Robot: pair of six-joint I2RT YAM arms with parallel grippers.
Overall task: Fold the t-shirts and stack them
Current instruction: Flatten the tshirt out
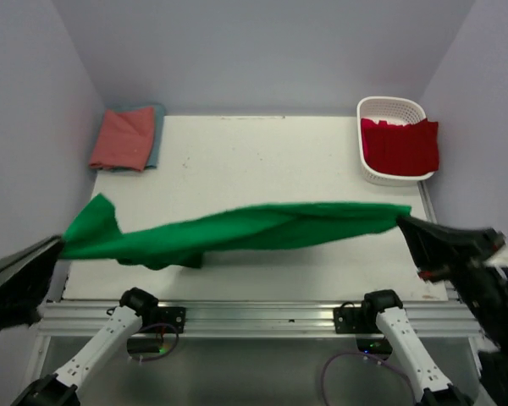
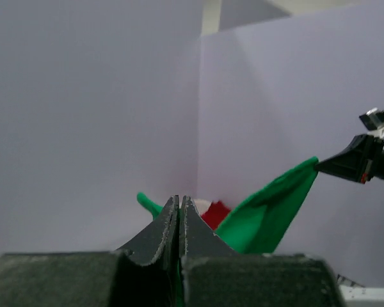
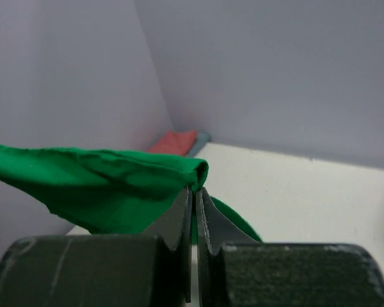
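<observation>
Two arms reach outward from the near edge of the table [image 1: 262, 161], at the bottom of the top view. The left gripper [image 1: 59, 244], at the lower left of the frame, is clenched on one end of the green t-shirt [image 1: 254, 227]. Its wrist view shows the jaws pressed together with a sliver of green cloth between them. The right gripper [image 1: 403, 222], at mid-right, is likewise pinched tight on the other end, and its own wrist view shows a rolled green edge bulging just above the fingertips.

Between them the shirt hangs in the air as a long, bunched band across the middle of the frame, above the near half of the table. Its lower-left part droops in a fold toward the surface. Whether it touches cannot be told.

The cloth looks light, soft and limp: it sags where unsupported and wrinkles rather than keeping a shape. A pinch on a hem or shoulder corner appears the sounder hold. Gripped by bunched ends, it is likely to come down twisted rather than flat, and thin fabric could slip from a shallow pinch.

Farther back, in the upper left, a folded salmon-pink t-shirt [image 1: 123, 138] lies on a teal-blue t-shirt [image 1: 158, 127]. In the upper right, a red t-shirt [image 1: 402, 145] drapes over the rim of a white basket [image 1: 389, 106].
</observation>
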